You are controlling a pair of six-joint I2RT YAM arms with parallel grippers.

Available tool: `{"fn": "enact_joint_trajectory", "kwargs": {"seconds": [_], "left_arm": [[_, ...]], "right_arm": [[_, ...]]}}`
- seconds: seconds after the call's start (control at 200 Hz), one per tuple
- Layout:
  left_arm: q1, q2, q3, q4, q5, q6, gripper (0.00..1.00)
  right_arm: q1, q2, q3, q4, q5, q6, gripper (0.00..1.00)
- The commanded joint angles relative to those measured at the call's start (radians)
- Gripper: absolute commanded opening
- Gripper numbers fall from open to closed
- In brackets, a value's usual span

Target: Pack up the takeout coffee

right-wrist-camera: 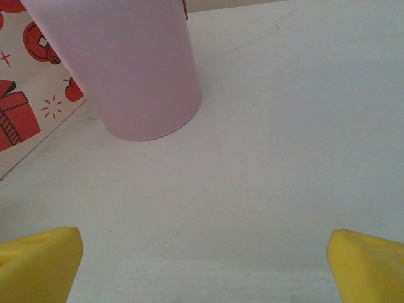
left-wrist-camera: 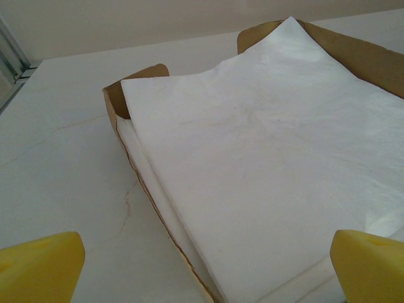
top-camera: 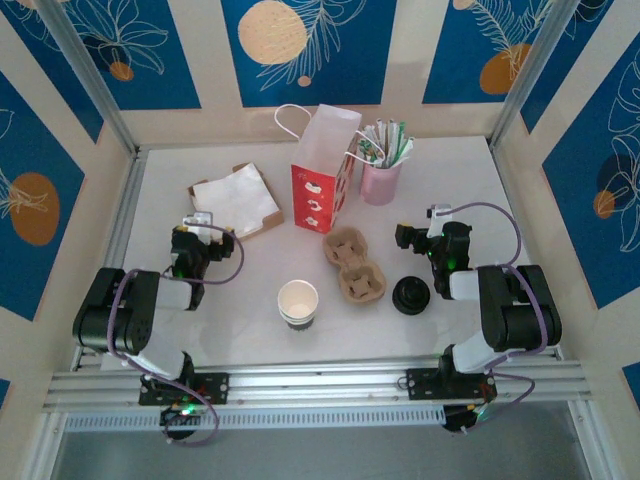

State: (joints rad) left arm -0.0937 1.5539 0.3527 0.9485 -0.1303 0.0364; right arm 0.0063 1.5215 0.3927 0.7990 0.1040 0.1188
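Note:
The takeout coffee (top-camera: 298, 303), a small off-white paper cup, stands upright near the table's front middle, between the two arms. My left gripper (top-camera: 203, 226) is to its upper left, open, its yellow fingertips (left-wrist-camera: 41, 265) wide apart over the near edge of a napkin tray (left-wrist-camera: 112, 101). On the other side my right gripper (top-camera: 425, 228) is open too, with bare table between its yellow fingertips (right-wrist-camera: 38, 262) and the pink cup (right-wrist-camera: 129, 69) just ahead. Neither gripper touches the coffee.
A red-and-white paper bag (top-camera: 325, 170) stands open at the back middle. Beside it is the pink cup of wrapped straws (top-camera: 382, 170). A cardboard cup carrier (top-camera: 354, 265) lies right of the coffee, a black lid (top-camera: 411, 295) further right. White napkins (top-camera: 235, 200) fill a brown tray.

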Motion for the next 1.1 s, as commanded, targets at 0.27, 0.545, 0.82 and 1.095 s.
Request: {"fn": "enact_joint_trajectory", "kwargs": {"seconds": [0.27,0.545,0.82,1.095], "left_arm": [[0.006,0.003,0.003,0.021,0.026,0.022,1.00],[-0.011,-0.216,-0.100,0.021,-0.136,-0.002,1.00],[-0.017,-0.585,0.043,-0.474,-0.147,-0.096,1.00],[-0.017,-0.857,0.260,-0.998,0.045,-0.459,1.00]], "right_arm": [[-0.001,-0.001,0.022,0.009,-0.021,-0.025,0.99],[0.050,-0.129,0.008,-0.063,0.009,-0.080,0.99],[0.190,-0.418,0.131,-0.416,0.039,-0.092,0.99],[0.358,-0.587,0.381,-0.920,0.065,0.155,0.99]]}}
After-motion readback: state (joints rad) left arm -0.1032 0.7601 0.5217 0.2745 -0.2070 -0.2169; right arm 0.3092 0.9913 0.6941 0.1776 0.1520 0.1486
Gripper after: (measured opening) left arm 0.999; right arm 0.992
